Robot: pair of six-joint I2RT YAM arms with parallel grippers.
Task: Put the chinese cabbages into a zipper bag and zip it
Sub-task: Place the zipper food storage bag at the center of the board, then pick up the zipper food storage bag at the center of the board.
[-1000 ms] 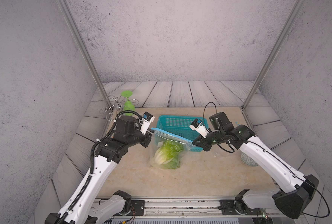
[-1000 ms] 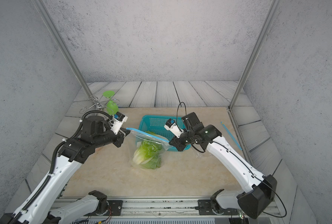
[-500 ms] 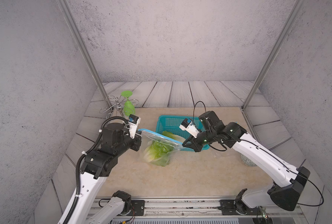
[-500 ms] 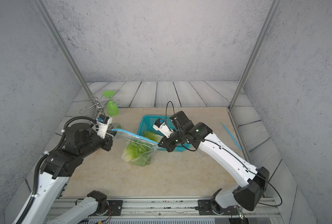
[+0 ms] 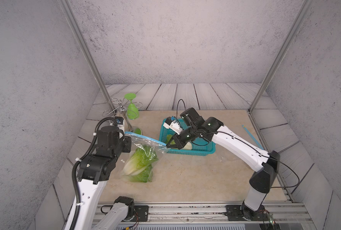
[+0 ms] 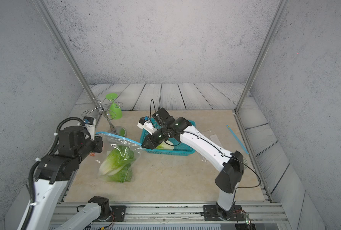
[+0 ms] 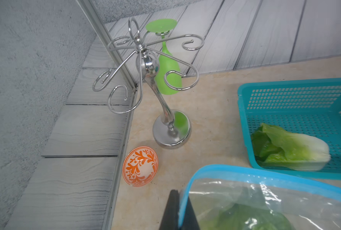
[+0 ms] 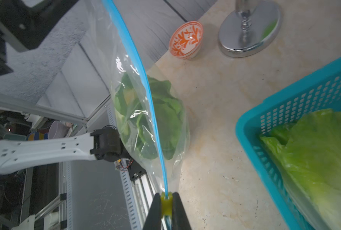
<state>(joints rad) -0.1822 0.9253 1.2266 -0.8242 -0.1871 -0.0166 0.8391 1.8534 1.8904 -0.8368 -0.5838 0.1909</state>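
The beige stone-look table (image 5: pixel 185 179) carries a teal basket (image 5: pixel 189 151) toward the back and a chrome rack (image 7: pixel 171 137) on its round foot at the back left. A small orange-patterned bowl (image 7: pixel 139 166) sits near that foot. A bag (image 5: pixel 155 148) of cabbages (image 5: pixel 139 165) hangs over the left part of the table. A blue strip (image 5: pixel 251 136) lies by the right edge.

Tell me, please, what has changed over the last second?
The left hand and right hand carried the bag of cabbages toward the robot's left. Both stay shut on the bag's ends; the basket, the cabbage in it and the glass rack have not moved.
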